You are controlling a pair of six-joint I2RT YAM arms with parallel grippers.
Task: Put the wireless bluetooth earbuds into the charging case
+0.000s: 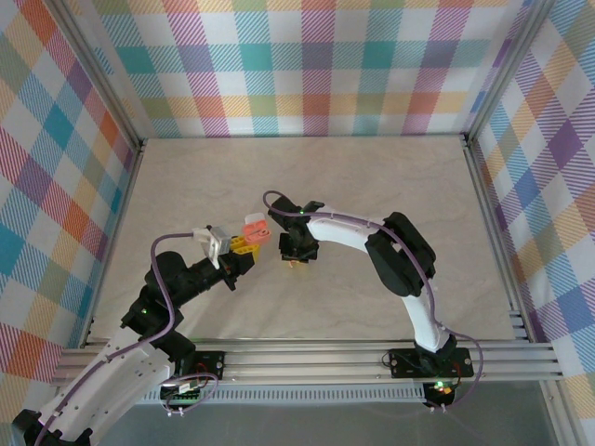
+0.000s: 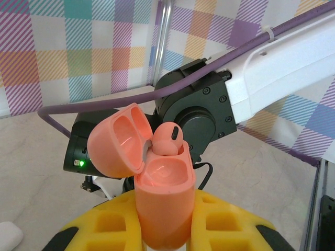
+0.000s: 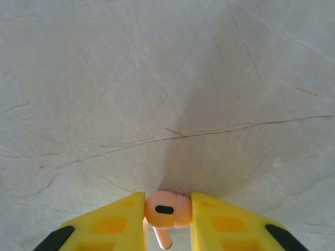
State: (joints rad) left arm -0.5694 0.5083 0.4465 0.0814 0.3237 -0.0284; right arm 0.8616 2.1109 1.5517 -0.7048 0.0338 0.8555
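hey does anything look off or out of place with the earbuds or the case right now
No: a pink earbud sits normally in its slot in the open pink case held by the left gripper. The right gripper pinches the second pink earbud above the table.

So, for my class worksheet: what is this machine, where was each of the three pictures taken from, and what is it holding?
Two robot arms are bolted to a table inside checked walls. One picture looks down from above; the other two come from cameras on each wrist. The left tool, with yellow fingers, is shut on an open salmon-pink charging case; one pink earbud already sits in it. The right tool grips a second pink earbud above the bare tabletop. A white object lies at the left wrist picture's edge.
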